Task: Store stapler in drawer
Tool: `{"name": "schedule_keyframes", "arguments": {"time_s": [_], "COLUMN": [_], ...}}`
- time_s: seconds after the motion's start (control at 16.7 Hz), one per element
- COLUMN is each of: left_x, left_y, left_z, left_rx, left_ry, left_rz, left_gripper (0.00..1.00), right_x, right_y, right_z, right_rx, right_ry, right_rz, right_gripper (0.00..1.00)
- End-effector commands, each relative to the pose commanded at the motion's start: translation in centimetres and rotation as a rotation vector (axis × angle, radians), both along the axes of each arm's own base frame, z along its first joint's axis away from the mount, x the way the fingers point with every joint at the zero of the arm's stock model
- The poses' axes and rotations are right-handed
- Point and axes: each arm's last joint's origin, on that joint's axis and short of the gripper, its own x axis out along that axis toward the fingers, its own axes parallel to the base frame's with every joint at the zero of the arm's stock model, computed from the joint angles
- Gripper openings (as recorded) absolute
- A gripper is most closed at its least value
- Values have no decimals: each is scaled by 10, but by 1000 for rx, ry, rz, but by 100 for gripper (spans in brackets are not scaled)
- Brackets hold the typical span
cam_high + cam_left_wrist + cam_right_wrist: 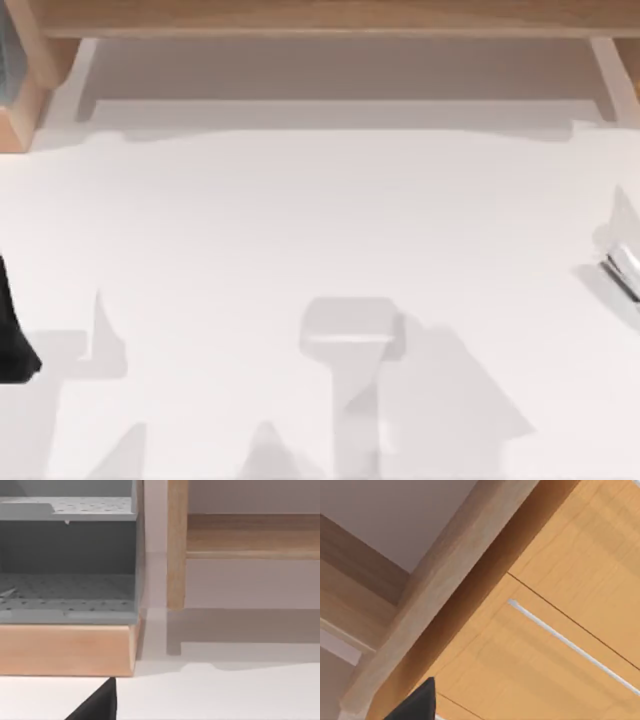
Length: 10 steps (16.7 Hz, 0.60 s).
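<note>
While the small white and light-grey bar-shaped stapler [624, 266] is lying on the flat white tabletop [300, 220], well apart from the light wooden cabinet frame [320, 15] and toward its right end, the left wrist view is presenting a grey perforated shelf unit [67, 555] beside that frame. The right wrist view is facing a wooden drawer front [520, 670] with a white bar handle [570, 645]. Whether the left gripper [99, 705] or the right gripper [417, 704] is spread or pressed together cannot be told.

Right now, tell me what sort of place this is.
Probably a rendered office or workshop desk: a white tabletop under a wooden shelf frame, a grey perforated organiser in a wooden box, and wooden drawer fronts with a slim pale handle. A small whitish object lies at the right edge.
</note>
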Motion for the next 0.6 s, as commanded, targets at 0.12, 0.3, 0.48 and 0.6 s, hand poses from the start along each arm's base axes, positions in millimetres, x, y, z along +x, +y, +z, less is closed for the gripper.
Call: {"name": "schedule_keyframes", "arguments": {"time_s": [0.12,0.3,0.48,0.6], "left_x": [0,0,0,0], "left_y": [0,0,0,0], "left_z": [0,0,0,0], "left_rx": [0,0,0,0], "left_ry": [0,0,0,0], "left_rz": [0,0,0,0], "left_gripper": [100,100,100,100], "right_x": [40,101,151,175], "right_y": [-16,-47,-81,-102], "right_z": [2,-18,-59,-93], "right_rx": [-153,-375,-573,-685], "right_ry": [15,40,62,72], "right_rz": [-1,0,3,4], "right_gripper": [100,100,100,100]}}
